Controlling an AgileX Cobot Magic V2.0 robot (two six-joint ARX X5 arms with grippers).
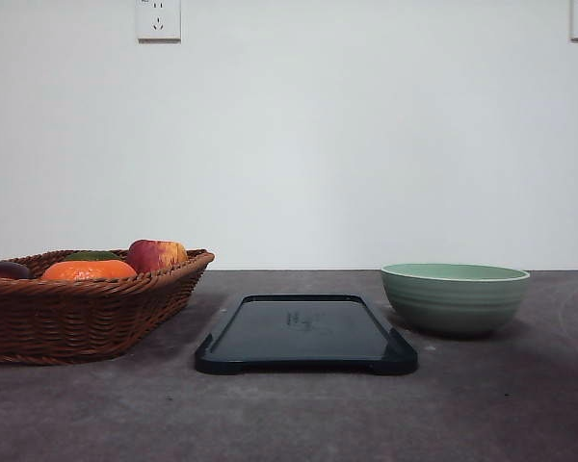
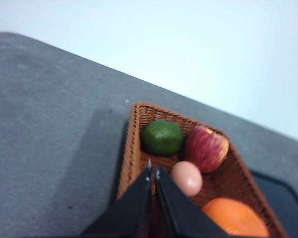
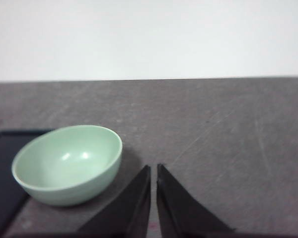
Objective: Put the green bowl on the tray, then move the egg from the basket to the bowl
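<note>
The bowl (image 1: 455, 297) sits upright on the grey table (image 1: 482, 404), off to the right of the tray (image 1: 306, 333) and not on it, with a small strip of bare table between them. The tray is flat in the middle of the table with nothing on it. On the left is the basket (image 1: 77, 313), just beside the tray but not touching.

The basket is pretty crowded. From the left wrist view the egg (image 2: 186, 178) lies inside it, tucked right up against the apple (image 2: 205, 148), with a lime (image 2: 162, 137) just behind and a tangerine (image 2: 235, 218) close on the other side. So the egg is hemmed in by fruit on three sides. In the front view the egg can't be made out at all; the basket rim and the fruit block it, and there's something dark (image 1: 4, 270) at the basket's far left edge that's hard to identify.

The left gripper (image 2: 153, 169) is in front of the basket's near corner, fingers pressed together with nothing between them. The right gripper (image 3: 153, 168) is over bare table just beside the bowl, fingers likewise closed and empty, barely a sliver of gap.

Two wall sockets (image 1: 158, 19) are up on the white wall.
</note>
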